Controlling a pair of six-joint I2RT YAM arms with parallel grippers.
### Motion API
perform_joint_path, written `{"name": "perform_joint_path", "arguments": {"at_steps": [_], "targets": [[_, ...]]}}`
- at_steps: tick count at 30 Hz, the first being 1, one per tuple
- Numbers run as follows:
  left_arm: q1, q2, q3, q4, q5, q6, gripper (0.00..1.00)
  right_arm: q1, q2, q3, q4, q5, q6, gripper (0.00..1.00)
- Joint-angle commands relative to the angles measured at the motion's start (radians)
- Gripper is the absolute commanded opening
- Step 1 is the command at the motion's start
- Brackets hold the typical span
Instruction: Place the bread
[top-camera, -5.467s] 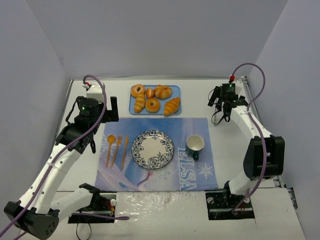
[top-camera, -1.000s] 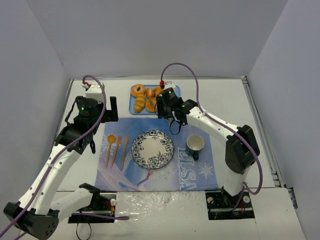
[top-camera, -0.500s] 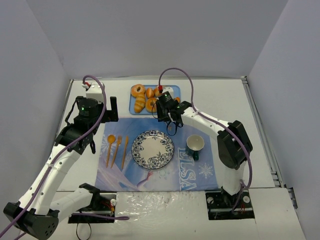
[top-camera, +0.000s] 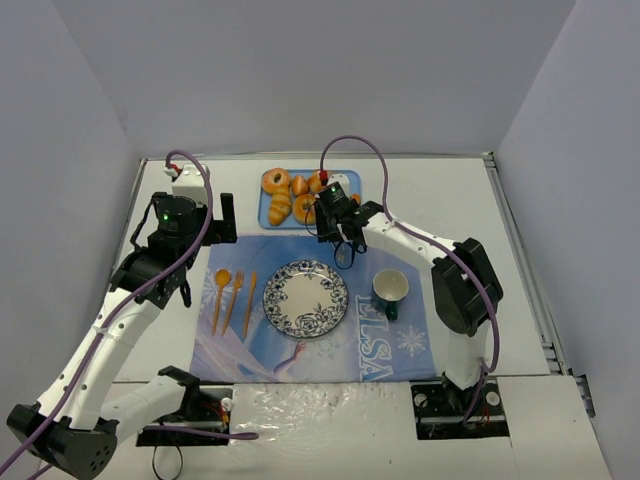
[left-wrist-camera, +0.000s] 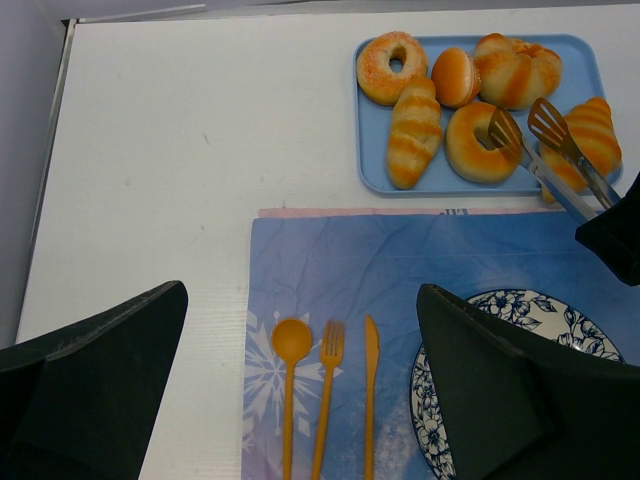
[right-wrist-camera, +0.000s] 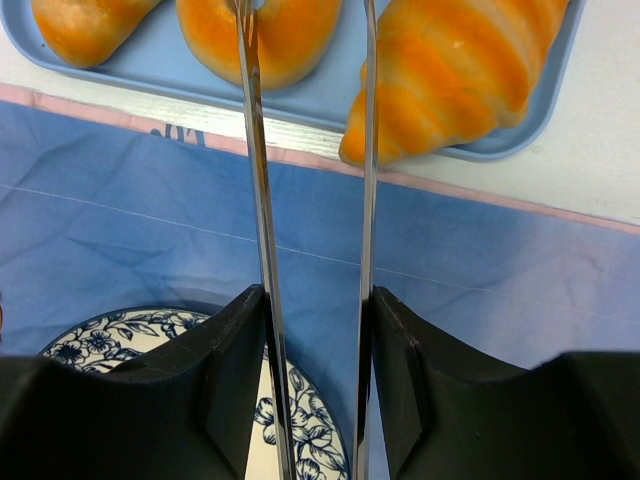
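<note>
Several breads lie on a blue tray at the back: a striped roll, two ring doughnuts, buns, and a croissant. My right gripper is shut on metal tongs. The tongs' slotted tips are spread apart over the tray, between the nearer ring doughnut and the croissant, with nothing gripped between them. An empty flowered plate sits mid-placemat. My left gripper hovers open above the table's left side, holding nothing.
A blue placemat also carries an orange spoon, fork and knife left of the plate and a dark green mug to its right. The right arm stretches across the placemat's back right corner. Grey walls enclose the white table.
The right arm swung from the table's far right corner to the bread tray, carrying the tongs; over the last second it only shifted slightly. The left arm has not moved.
</note>
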Motion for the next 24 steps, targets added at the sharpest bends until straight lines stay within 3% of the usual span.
{"name": "perform_joint_path", "arguments": {"at_steps": [1,24], "targets": [[-0.008,-0.006,0.042,0.052,-0.017,0.016,0.97,-0.024,-0.03,0.052,0.039,-0.003,0.016,0.4],[-0.011,-0.009,0.042,0.052,-0.023,0.019,0.97,-0.042,0.005,0.109,0.027,-0.087,0.017,0.4]]}}
